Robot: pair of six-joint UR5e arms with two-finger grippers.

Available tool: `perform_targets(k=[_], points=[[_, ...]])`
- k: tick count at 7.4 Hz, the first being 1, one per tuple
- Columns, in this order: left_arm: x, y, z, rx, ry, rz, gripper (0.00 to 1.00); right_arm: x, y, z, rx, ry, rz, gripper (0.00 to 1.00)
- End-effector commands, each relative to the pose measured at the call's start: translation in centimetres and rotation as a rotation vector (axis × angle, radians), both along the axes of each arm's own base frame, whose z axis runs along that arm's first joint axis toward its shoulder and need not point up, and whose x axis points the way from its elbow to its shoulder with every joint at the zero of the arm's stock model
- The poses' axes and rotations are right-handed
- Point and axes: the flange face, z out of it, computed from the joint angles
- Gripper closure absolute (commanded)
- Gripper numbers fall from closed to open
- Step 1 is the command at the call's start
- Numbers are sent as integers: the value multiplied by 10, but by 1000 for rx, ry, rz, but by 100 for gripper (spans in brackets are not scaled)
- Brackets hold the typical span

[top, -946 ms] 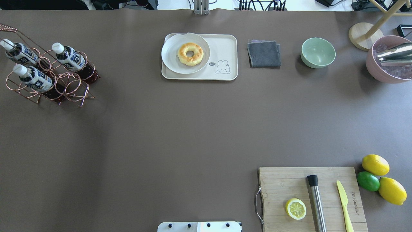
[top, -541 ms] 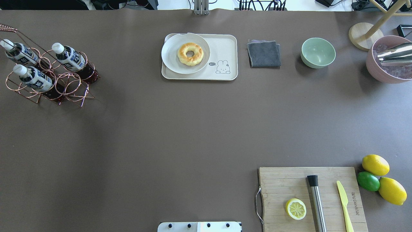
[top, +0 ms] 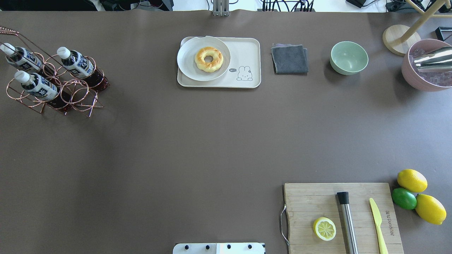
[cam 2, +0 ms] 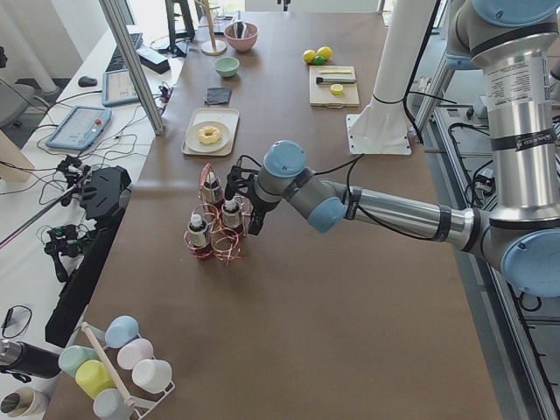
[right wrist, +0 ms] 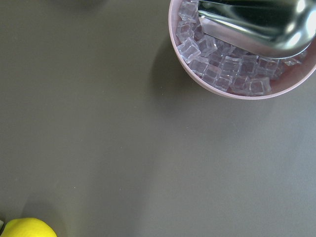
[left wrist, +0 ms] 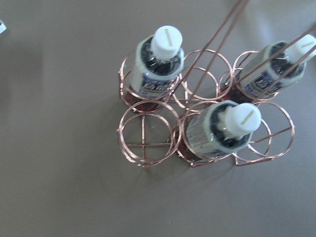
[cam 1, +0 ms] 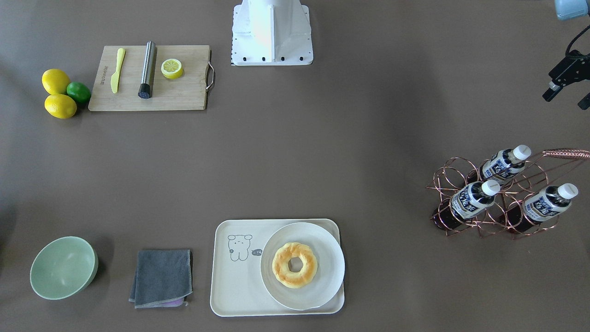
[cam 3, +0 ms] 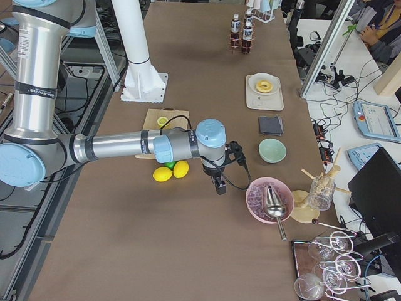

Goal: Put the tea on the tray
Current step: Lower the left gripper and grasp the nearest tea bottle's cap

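Three tea bottles point(top: 76, 63) with white caps and white-and-navy labels stand in a copper wire rack point(top: 79, 97) at the far left. They also show in the front view point(cam 1: 474, 198) and in the left wrist view point(left wrist: 224, 128). The cream tray point(top: 245, 51) sits at the far middle; its bare part shows the little drawing point(cam 1: 235, 276). My left gripper point(cam 1: 567, 97) hangs above the rack, fingers apart, holding nothing; it also shows in the exterior left view point(cam 2: 243, 197). My right gripper point(cam 3: 219, 187) shows only from the side; it is open.
A white plate point(top: 187, 58) with a doughnut point(top: 208, 59) fills the tray's left part. A grey cloth point(top: 289, 58), a green bowl point(top: 349, 57) and a pink ice bowl point(top: 427, 67) stand to the right. A cutting board point(top: 310, 201) with half a lemon, muddler and knife lies near right.
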Motion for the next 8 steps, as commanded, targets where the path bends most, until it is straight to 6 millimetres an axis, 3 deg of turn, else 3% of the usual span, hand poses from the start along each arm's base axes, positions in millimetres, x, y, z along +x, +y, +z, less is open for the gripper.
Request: perform_targets(k=[1,2,6,8], points=[[68,-40,-45,42,-32,-61,3,-3,0,5,-11,0,-5,0],[82,-47,-47,51,-43,-56,3,-8,-2,4,-20,0,-5,0],[90,-72,-31,59,-99,-82,9,-21,-5,11,-54,2,-12,0],[94,-71,-27,60,-105,-69,9,-25,-5,13,-62,4,-15,0]])
